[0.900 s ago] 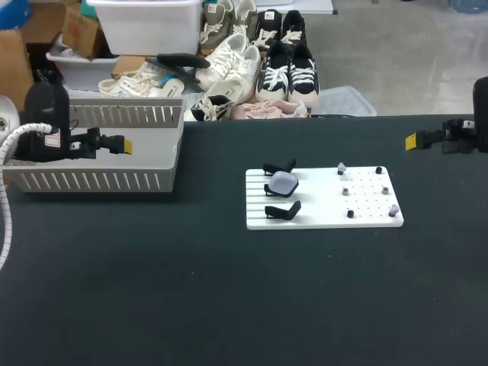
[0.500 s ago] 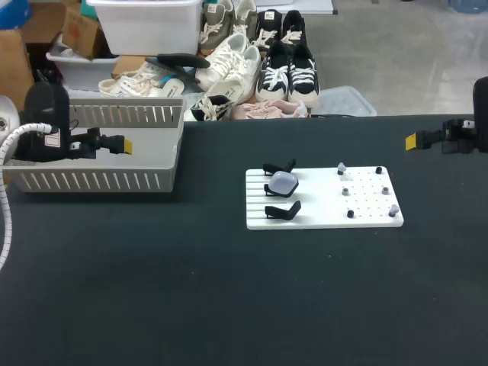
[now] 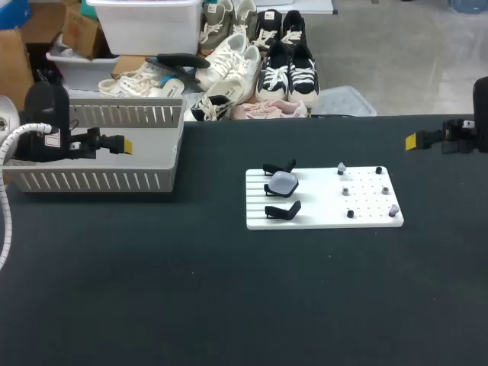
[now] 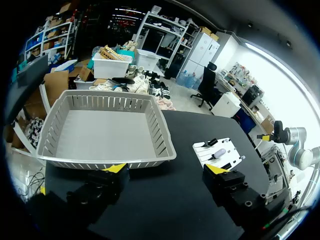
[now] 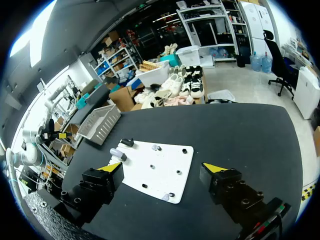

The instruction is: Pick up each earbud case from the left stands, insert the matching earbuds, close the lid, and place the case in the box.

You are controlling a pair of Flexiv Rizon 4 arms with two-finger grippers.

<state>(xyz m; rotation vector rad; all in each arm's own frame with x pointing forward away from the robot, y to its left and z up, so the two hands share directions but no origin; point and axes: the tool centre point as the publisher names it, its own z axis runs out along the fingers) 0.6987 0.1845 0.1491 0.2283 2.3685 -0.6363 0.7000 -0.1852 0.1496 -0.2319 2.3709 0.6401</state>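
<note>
The pale earbud case [image 3: 284, 181] rests on the middle black stand [image 3: 269, 188] at the left of the white board [image 3: 366, 218], mid-table [image 3: 229, 305], likely propped for an easy grasp, while the left gripper [image 3: 124, 144] by the grey box [image 3: 99, 181] and the right gripper [image 3: 412, 140] at the far right hang with jaws released and empty.
</note>
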